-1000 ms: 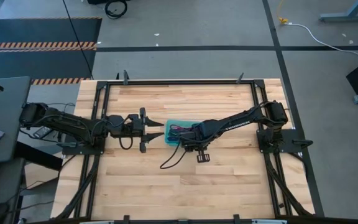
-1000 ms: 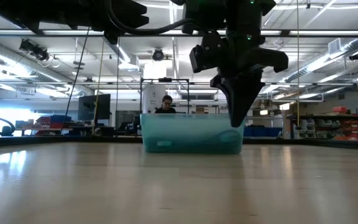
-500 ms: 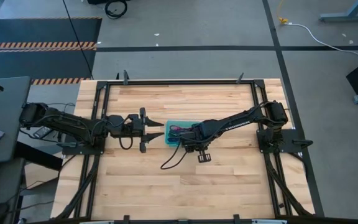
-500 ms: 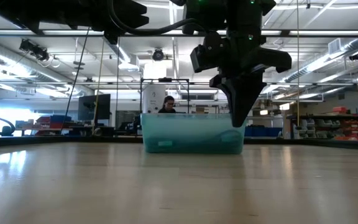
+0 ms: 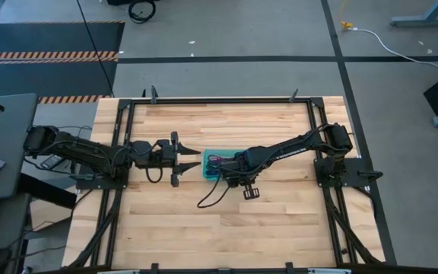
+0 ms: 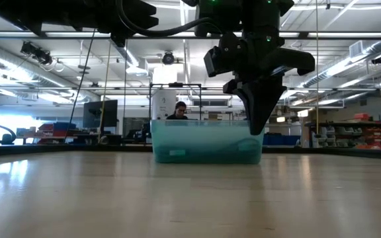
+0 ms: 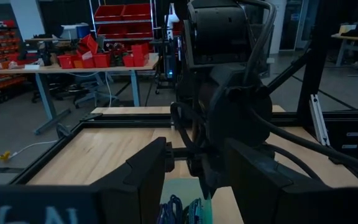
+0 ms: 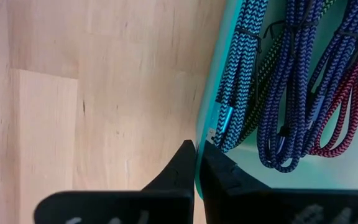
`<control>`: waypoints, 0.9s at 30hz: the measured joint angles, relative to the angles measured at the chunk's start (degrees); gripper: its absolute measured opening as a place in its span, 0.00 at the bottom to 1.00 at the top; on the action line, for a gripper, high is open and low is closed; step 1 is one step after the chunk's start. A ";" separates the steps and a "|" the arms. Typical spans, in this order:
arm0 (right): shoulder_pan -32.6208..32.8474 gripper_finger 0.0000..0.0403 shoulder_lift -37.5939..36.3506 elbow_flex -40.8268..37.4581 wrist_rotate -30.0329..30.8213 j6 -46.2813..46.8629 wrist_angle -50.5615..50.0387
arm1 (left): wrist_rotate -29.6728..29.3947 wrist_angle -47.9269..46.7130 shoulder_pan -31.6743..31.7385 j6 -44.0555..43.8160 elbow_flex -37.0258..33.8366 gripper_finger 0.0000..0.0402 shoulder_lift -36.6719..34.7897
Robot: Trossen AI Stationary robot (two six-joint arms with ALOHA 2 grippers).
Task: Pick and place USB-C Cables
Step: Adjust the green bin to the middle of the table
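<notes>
Two hands unmoved, right hand (image 8: 196, 163) closed over tray (image 8: 209, 112)

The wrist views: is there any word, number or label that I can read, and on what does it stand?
Left gripper: pale marks on its housing, cut off and too blurred to read.
Right gripper: pale marks on its housing, cut off and unreadable.
Cables and tray: no text visible.

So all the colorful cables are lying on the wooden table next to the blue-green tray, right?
Not quite. The cables are lying inside the blue-green tray, not on the wooden table beside it. The right wrist view shows them there, with the right gripper shut at the tray's edge.
</notes>
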 joint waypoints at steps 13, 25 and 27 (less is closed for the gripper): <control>-0.04 0.02 0.00 0.00 0.03 -0.88 -0.07 | 0.00 0.00 0.00 0.02 0.00 0.43 0.00; -0.04 0.11 0.13 -0.15 0.22 0.17 -0.52 | 0.02 -0.02 0.00 0.00 0.00 0.43 0.00; -0.04 0.13 0.20 -0.20 0.22 0.24 -0.45 | 0.02 -0.02 0.00 0.02 0.00 0.43 0.00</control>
